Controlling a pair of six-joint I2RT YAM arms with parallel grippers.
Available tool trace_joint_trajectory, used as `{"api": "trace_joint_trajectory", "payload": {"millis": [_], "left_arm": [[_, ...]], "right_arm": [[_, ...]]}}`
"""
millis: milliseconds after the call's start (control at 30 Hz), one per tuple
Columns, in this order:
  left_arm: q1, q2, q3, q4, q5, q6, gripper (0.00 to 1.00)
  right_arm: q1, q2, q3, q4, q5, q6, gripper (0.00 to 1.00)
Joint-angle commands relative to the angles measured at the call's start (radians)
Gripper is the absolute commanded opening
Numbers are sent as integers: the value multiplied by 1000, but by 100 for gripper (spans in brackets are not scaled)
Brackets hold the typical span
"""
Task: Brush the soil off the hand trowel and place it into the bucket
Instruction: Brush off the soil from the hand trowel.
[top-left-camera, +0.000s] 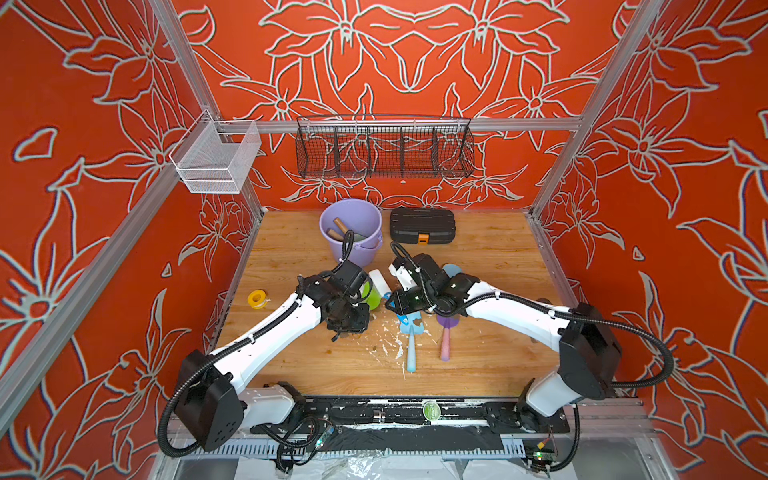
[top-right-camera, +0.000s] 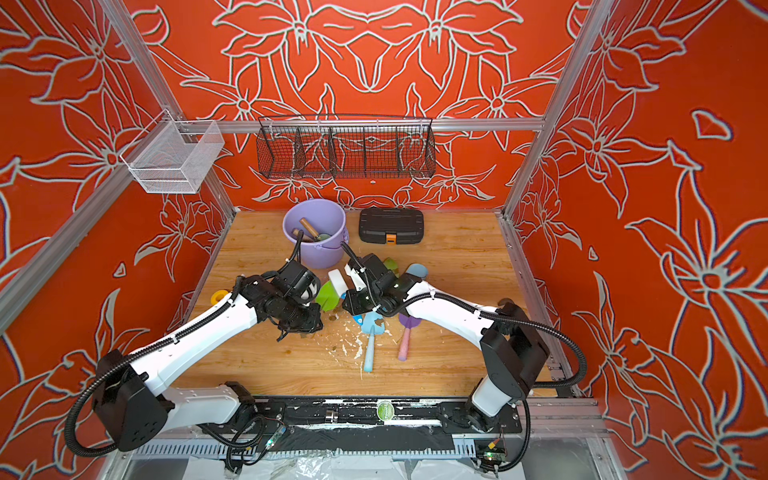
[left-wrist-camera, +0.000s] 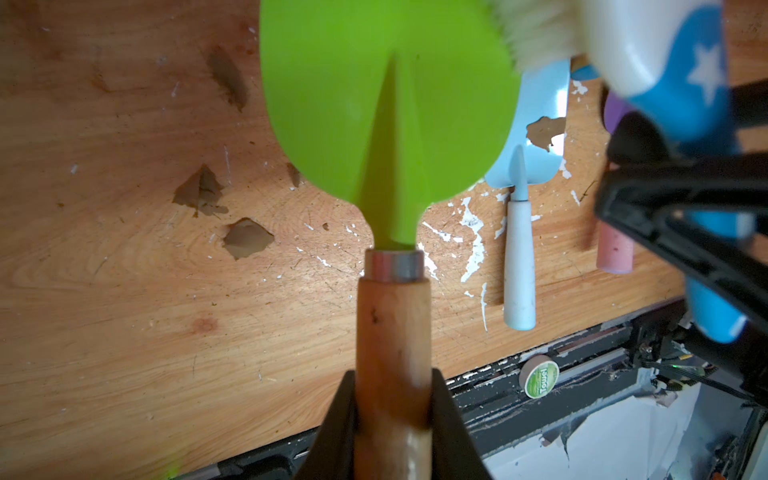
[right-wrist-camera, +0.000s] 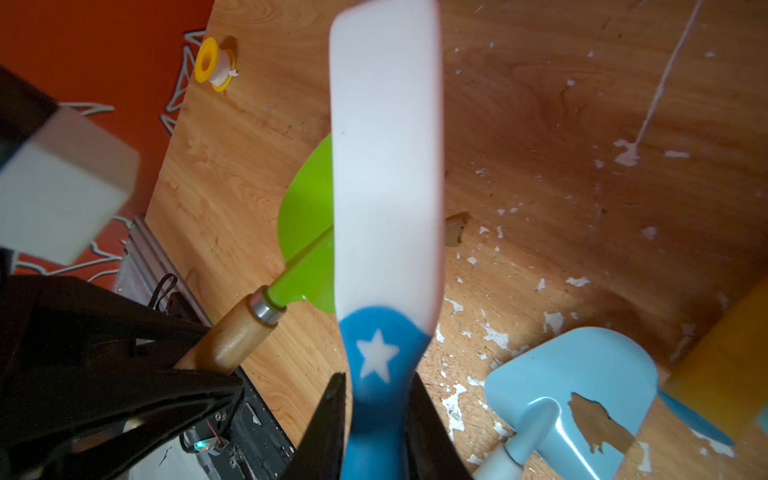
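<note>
My left gripper (left-wrist-camera: 392, 386) is shut on the wooden handle of a green hand trowel (left-wrist-camera: 386, 104), held above the table in both top views (top-left-camera: 372, 297) (top-right-camera: 326, 296). My right gripper (right-wrist-camera: 376, 386) is shut on the blue, star-marked handle of a white-backed brush (right-wrist-camera: 386, 166). Its pale bristles (left-wrist-camera: 536, 33) touch the edge of the green blade, whose visible face looks clean. Brown soil clumps (left-wrist-camera: 247, 239) lie on the wood below. The lavender bucket (top-left-camera: 357, 255) stands at the back, just beyond my left wrist, with a wooden-handled tool inside.
A light-blue trowel (top-left-camera: 409, 328) with a brown soil smear (right-wrist-camera: 598, 424) and a purple trowel with a pink handle (top-left-camera: 445, 332) lie among white flecks under my right arm. A black case (top-left-camera: 422, 226) sits right of the bucket, and a yellow tape reel (top-left-camera: 257, 298) lies at the left.
</note>
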Motion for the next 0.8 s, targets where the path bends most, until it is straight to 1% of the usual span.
{"api": "trace_joint_trajectory", "payload": {"millis": [0, 67, 133, 167, 267, 333, 400, 433, 467, 500, 600, 667, 767], "left_arm": [[12, -27, 14, -33, -40, 17, 0], [21, -29, 25, -46, -40, 30, 0], [77, -49, 15, -22, 75, 59, 0], [123, -69, -3, 7, 153, 66, 0], [257, -129, -64, 102, 427, 79, 0], [340, -147, -113, 178, 655, 80, 0], [409, -131, -163, 263, 879, 66, 0], [426, -118, -202, 348, 1007, 38, 0], [435, -97, -251, 472, 1140, -23, 0], [443, -73, -282, 536, 1196, -58, 0], [454, -36, -349, 671, 1277, -112, 0], [458, -23, -363, 715, 1288, -142, 0], [463, -27, -345, 720, 1288, -152, 0]], "right_arm": [[-11, -56, 16, -33, 71, 5, 0], [-16, -71, 13, -34, 63, 5, 0], [-32, -91, -2, -16, 36, 20, 0], [-38, -104, -13, -8, 23, 30, 0], [-62, -145, -46, -3, 25, 49, 0], [-88, -170, -82, 16, -6, 75, 0], [-117, -201, -134, 66, -63, 117, 0], [-129, -212, -158, 96, -93, 138, 0], [-140, -225, -187, 129, -130, 161, 0], [-150, -241, -215, 161, -160, 185, 0], [-168, -295, -296, 254, -217, 250, 0], [-175, -338, -344, 292, -220, 286, 0], [-179, -406, -412, 366, -230, 354, 0]]}}
